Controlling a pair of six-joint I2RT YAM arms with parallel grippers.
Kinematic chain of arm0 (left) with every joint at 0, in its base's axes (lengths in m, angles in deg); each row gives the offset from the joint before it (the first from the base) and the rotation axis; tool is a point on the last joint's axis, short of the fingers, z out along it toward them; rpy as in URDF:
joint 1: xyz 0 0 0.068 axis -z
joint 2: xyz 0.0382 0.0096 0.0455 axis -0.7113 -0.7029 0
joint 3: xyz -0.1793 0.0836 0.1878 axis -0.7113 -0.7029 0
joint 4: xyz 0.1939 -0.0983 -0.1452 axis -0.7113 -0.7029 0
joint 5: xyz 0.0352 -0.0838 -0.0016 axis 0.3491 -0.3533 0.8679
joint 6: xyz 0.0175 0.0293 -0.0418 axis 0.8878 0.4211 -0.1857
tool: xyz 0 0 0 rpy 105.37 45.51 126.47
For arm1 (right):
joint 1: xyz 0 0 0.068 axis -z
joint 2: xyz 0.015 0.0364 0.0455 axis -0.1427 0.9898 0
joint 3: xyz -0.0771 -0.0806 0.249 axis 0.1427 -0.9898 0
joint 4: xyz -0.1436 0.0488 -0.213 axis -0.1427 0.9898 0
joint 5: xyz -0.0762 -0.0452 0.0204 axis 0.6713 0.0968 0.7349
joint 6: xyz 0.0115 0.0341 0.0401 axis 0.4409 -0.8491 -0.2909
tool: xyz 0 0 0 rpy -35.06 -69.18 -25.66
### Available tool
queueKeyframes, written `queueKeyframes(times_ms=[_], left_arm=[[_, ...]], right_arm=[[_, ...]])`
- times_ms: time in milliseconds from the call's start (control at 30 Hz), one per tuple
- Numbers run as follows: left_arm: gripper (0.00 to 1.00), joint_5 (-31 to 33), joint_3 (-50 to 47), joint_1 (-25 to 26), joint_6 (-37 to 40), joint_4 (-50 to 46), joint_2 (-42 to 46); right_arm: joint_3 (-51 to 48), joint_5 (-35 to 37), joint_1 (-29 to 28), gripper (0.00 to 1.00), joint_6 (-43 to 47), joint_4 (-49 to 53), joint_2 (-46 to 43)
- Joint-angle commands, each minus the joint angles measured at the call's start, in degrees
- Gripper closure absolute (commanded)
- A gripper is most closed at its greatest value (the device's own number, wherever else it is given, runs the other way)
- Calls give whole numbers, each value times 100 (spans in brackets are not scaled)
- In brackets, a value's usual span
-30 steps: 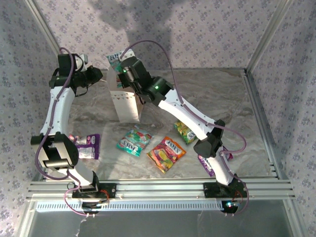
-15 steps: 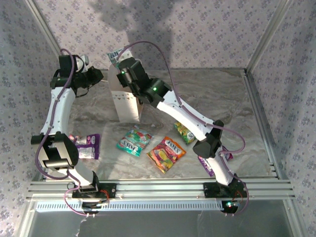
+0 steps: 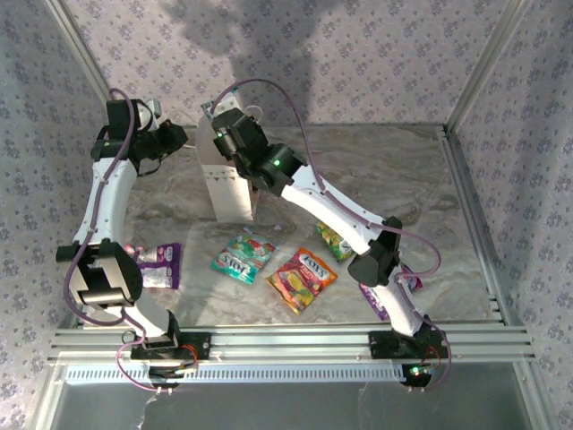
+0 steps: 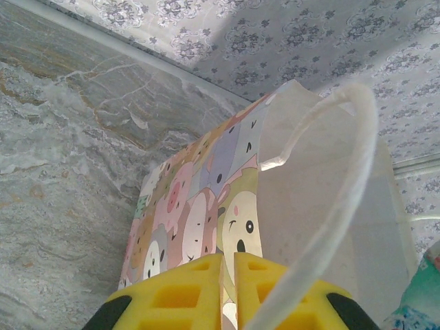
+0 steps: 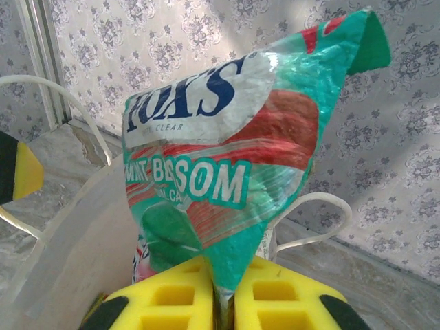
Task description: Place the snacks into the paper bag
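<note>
The white paper bag (image 3: 229,190) stands upright at the back left of the table. My left gripper (image 4: 228,275) is shut beside its cartoon-printed wall (image 4: 199,206), and one cord handle (image 4: 347,172) crosses in front. My right gripper (image 5: 223,295) hangs over the bag's open mouth (image 5: 69,254), shut on a teal snack packet (image 5: 227,158) that points up. More snacks lie on the table: teal (image 3: 242,255), red-orange (image 3: 303,278), yellow-green (image 3: 333,240) and purple (image 3: 161,265).
Another purple packet (image 3: 376,300) lies half under the right arm's elbow. Patterned walls and metal frame posts (image 3: 479,63) close in the back and sides. Bare marble tabletop (image 3: 403,179) stretches to the right of the bag.
My right gripper has turned a little over the bag's mouth, turning the teal packet with it. The left gripper is still beside the bag.
</note>
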Motion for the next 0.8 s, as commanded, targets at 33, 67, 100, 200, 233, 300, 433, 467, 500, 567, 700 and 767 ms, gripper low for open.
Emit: queueKeyframes(times_ms=[33, 67, 100, 200, 233, 300, 433, 467, 500, 567, 700, 767], left_arm=[[86, -148, 33, -44, -31, 95, 181], [86, -147, 32, -44, -24, 94, 180], [86, -159, 28, -45, -22, 85, 187], [86, -148, 28, -42, -5, 63, 196], [86, -147, 30, -40, -6, 60, 206], [86, -156, 13, -44, -5, 44, 208], [86, -171, 8, -44, -5, 24, 207], [86, -173, 10, -42, -5, 15, 211], [87, -173, 10, -37, -5, 8, 216], [86, -190, 10, -40, 4, -8, 223], [86, -229, 29, -31, 22, -38, 258], [85, -224, 29, -32, 22, -54, 265]], right_arm=[[47, 20, -13, 81, -102, 79, -6], [41, -2, -17, 80, -121, 80, -8], [45, -3, -10, 78, -148, 78, -14], [57, -46, -1, 73, -227, 287, -23], [58, -70, -1, 72, -253, 318, -31], [79, -96, 12, 72, -304, 379, -47], [118, -107, 42, 73, -394, 498, -108], [112, -114, 53, 74, -422, 535, -135], [111, -126, 57, 73, -452, 567, -175], [116, -150, 84, 73, -514, 633, -237], [31, -134, 157, 73, -619, 689, -373], [-19, -122, 212, 73, -670, 722, -434]])
